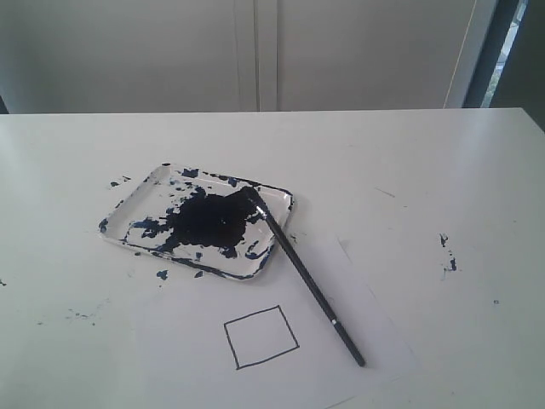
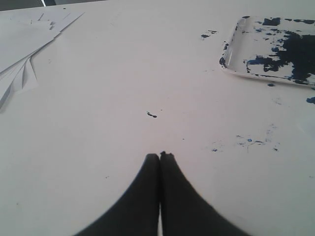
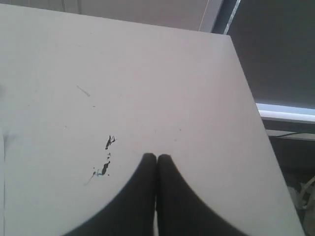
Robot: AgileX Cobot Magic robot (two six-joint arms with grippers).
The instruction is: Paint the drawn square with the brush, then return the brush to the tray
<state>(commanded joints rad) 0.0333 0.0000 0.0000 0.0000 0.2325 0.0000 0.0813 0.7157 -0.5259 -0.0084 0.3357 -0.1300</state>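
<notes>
My left gripper (image 2: 159,155) and right gripper (image 3: 156,157) are both pinched together over the table (image 2: 98,123). The brush (image 1: 305,277) rests tip in the tray (image 1: 145,203), handle beside the blank drawn square (image 1: 261,336).

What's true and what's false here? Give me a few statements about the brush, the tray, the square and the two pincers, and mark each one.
1. The drawn square is blank inside. True.
2. The brush lies wholly inside the tray. False: only its tip rests in the tray; the handle lies outside, past the rim.
3. The left pincer is shut and holds nothing. True.
4. The right pincer grips the brush. False: it is shut and empty, and nothing touches the brush.
5. The tray is clean. False: a large dark paint blotch and splatters cover it.
</notes>
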